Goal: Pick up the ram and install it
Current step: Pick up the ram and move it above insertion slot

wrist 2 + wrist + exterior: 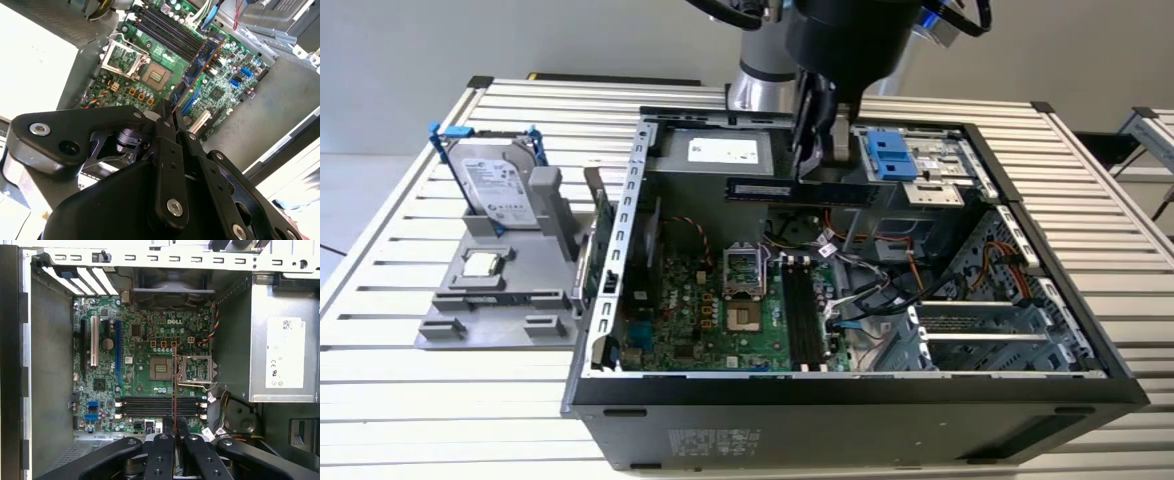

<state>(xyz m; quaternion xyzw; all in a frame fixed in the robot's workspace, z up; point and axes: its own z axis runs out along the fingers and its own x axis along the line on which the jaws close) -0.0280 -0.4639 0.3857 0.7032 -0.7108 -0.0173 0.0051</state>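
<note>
The arm [761, 75] comes in from the top of the exterior view, its dark wrist [843, 35] pointing almost straight down with the end effector [817, 172] beneath it. The two black fingers [161, 455] are pressed together from either side on the ram [761, 189], which lies level across them in the exterior view. In both wrist views the black linkage bars [60, 135] splay outward behind the pinched fingertips.
</note>
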